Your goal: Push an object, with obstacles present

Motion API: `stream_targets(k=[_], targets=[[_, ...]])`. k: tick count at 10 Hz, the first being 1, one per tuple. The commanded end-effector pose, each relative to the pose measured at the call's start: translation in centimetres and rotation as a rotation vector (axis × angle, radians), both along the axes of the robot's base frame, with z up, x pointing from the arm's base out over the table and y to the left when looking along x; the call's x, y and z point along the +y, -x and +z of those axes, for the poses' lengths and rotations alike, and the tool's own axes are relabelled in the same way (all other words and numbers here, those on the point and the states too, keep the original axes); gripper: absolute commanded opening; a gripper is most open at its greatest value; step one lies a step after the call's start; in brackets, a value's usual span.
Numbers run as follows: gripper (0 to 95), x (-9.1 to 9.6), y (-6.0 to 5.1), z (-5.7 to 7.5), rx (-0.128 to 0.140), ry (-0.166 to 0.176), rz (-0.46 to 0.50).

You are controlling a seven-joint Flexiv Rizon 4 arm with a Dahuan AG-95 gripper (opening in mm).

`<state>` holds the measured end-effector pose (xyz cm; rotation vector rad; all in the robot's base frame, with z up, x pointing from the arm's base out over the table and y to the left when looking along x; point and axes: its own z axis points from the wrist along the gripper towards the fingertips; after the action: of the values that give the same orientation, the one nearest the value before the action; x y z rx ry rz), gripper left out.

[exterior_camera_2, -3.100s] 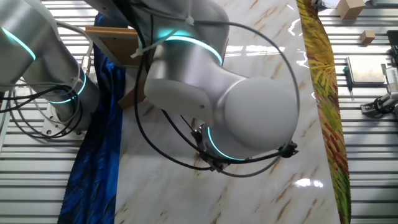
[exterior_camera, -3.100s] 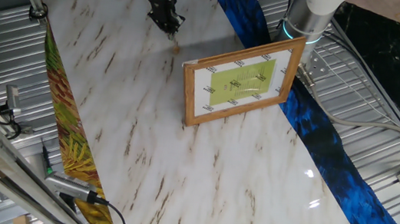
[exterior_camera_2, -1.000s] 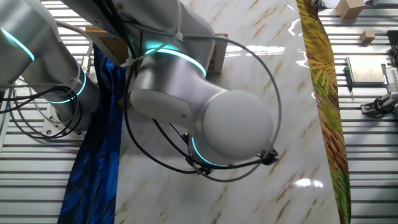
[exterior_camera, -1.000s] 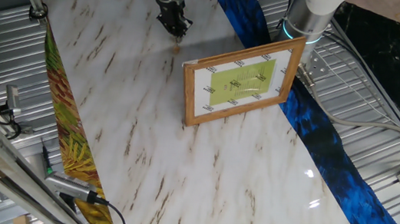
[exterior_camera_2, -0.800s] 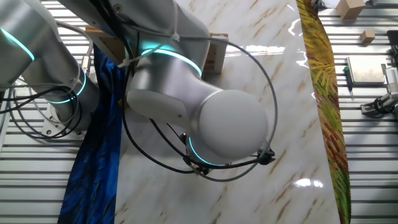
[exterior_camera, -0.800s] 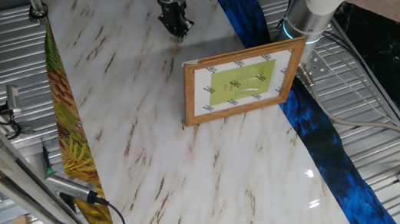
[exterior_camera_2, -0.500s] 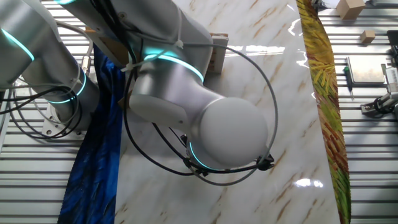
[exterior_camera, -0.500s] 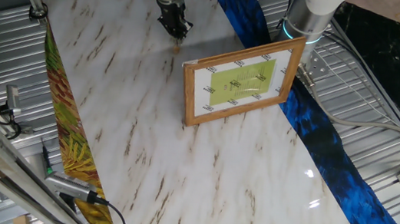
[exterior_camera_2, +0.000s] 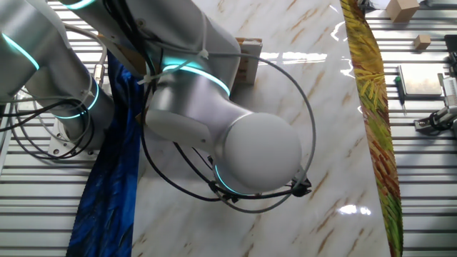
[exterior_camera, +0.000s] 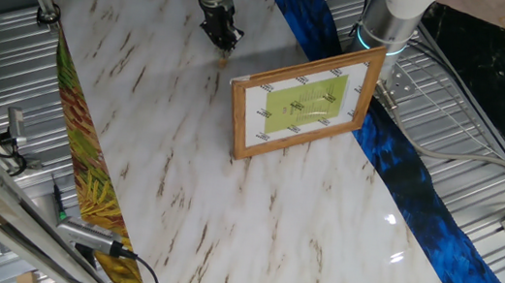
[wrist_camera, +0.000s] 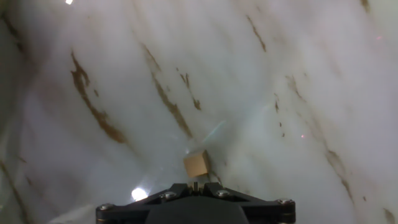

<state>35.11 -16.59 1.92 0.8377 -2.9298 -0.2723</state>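
The object is a tiny wood-coloured nub [exterior_camera: 224,57] on the marble sheet at the far side, left of the picture frame's upper corner. In the hand view the nub [wrist_camera: 196,165] lies just ahead of my fingertips, touching or nearly touching them. My gripper [exterior_camera: 224,46] points down at the sheet right behind the nub, with its jaws together and nothing between them; it also shows in the hand view [wrist_camera: 194,184]. The light-wood picture frame [exterior_camera: 304,102] with the yellow-green picture stands upright to the right. In the other fixed view my arm hides the gripper and nub; only the frame's back [exterior_camera_2: 247,61] shows.
A blue cloth strip [exterior_camera: 420,208] borders the sheet's right side and a leaf-patterned strip [exterior_camera: 82,173] its left. A second arm's base [exterior_camera: 385,27] stands behind the frame. Ribbed metal surrounds the sheet. Tools and cables [exterior_camera: 83,237] lie at the left front.
Over the last three seconds my gripper has crept a little to the right and farther back on the sheet. The picture frame has not moved.
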Motion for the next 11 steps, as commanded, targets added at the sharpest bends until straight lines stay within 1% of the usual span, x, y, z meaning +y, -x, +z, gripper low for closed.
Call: stream_targets(k=[1, 2, 3, 4, 5, 6, 8, 11], targets=[[0.0, 0.1, -0.6, -0.2, 0.0, -0.002, 0.006], [0.0, 0.2, -1.1, -0.3, -0.003, -0.003, 0.006], [0.0, 0.6, -2.2, -0.2, -0.004, -0.002, 0.007], [0.0, 1.2, -3.0, -0.2, -0.004, -0.001, 0.005], [0.0, 2.2, -3.7, -0.3, -0.005, 0.001, -0.004], [0.0, 2.9, -4.0, -0.4, -0.007, 0.001, -0.011], [0.0, 4.4, -5.0, -0.4, -0.004, 0.007, -0.023], [0.0, 4.6, -5.7, -0.1, -0.001, 0.008, -0.022]])
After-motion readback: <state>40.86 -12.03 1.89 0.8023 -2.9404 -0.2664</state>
